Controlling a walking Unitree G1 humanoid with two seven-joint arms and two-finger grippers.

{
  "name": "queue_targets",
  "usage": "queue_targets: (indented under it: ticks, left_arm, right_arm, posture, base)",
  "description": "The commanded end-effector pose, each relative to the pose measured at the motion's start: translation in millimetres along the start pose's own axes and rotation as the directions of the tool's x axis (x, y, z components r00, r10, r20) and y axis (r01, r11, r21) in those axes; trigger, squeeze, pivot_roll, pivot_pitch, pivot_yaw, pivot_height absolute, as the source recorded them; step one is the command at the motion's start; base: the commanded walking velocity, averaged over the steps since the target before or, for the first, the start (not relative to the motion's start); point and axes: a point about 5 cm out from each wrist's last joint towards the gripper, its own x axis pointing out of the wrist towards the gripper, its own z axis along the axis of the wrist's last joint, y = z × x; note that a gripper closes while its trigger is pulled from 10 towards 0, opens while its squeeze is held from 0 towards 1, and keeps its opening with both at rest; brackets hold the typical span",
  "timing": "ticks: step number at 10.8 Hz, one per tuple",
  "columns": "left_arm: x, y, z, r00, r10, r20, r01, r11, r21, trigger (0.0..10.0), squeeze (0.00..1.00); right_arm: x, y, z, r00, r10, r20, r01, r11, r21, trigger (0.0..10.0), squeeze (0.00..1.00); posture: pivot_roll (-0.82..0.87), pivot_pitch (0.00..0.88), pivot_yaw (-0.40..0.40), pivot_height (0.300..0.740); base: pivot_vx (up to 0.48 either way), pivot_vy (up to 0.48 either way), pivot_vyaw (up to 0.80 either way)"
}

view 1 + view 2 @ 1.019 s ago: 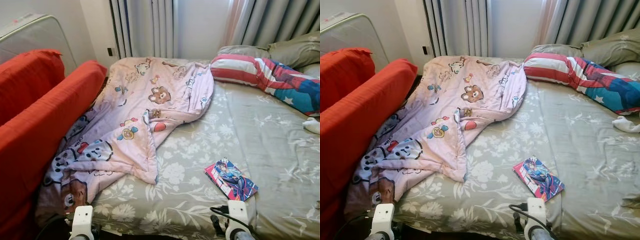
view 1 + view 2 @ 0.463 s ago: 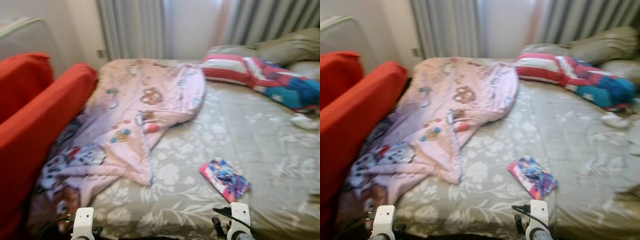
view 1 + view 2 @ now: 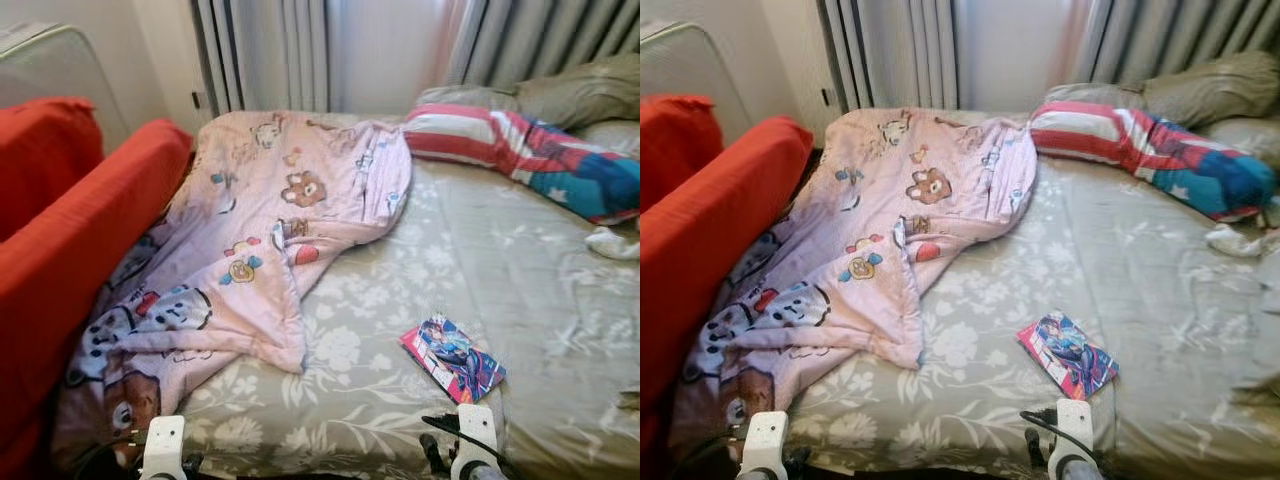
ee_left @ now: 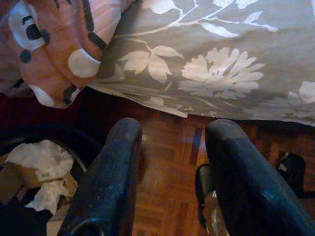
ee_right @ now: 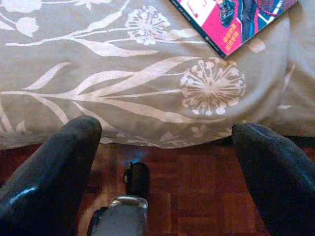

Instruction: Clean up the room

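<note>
A pink cartoon-print blanket (image 3: 270, 230) lies crumpled across the left half of the bed, and one corner (image 4: 54, 44) hangs over the front edge. A colourful comic book (image 3: 453, 358) rests on the grey floral sheet (image 3: 480, 260) near the front edge; its corner (image 5: 236, 19) appears in the right wrist view. A small white cloth (image 3: 612, 242) lies at the far right. My left gripper (image 4: 174, 142) hangs open over the parquet floor below the bed edge. My right gripper (image 5: 165, 147) is open too, low in front of the bed just below the book.
A red sofa (image 3: 70, 240) stands tight against the bed's left side. Striped and superhero pillows (image 3: 520, 150) lie at the head, with curtains (image 3: 270, 50) behind. A dark bin holding crumpled paper (image 4: 34, 167) sits on the floor by the left gripper.
The camera shook and panned slightly, blurring the picture half a second ago. Blanket, book and pillows lie as before, and both arms stay low at the bed's front edge.
</note>
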Motion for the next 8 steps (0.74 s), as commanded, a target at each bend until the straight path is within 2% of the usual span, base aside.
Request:
queue_targets:
  ticks: [1,3,8]
  left_arm:
    - [-0.5,-0.3,-2.6,1.000,0.008,-0.007,-0.008,1.000,-0.011,10.0,0.00]
    - [-0.4,-0.5,-2.3,1.000,0.009,-0.006,-0.010,1.000,-0.013,10.0,0.00]
    - [-0.7,-2.1,-4.1,1.000,0.014,-0.009,-0.014,0.999,-0.030,10.0,0.00]
  right_arm:
    - [-0.6,-2.7,-2.5,1.000,-0.012,-0.005,0.012,0.999,0.045,10.0,0.00]
    - [-0.5,-3.1,-1.8,1.000,-0.013,-0.005,0.013,0.999,0.029,10.0,0.00]
    - [-0.4,-4.8,-0.3,1.000,-0.020,0.000,0.020,0.999,0.032,10.0,0.00]
  posture:
    - [0.15,0.000,0.008,0.740]
    - [0.15,0.000,0.008,0.740]
    - [0.15,0.008,-0.001,0.740]
  base:
    - [0.000,-0.277,-0.77]
    - [0.000,-0.281,-0.77]
    - [0.000,-0.281,0.00]
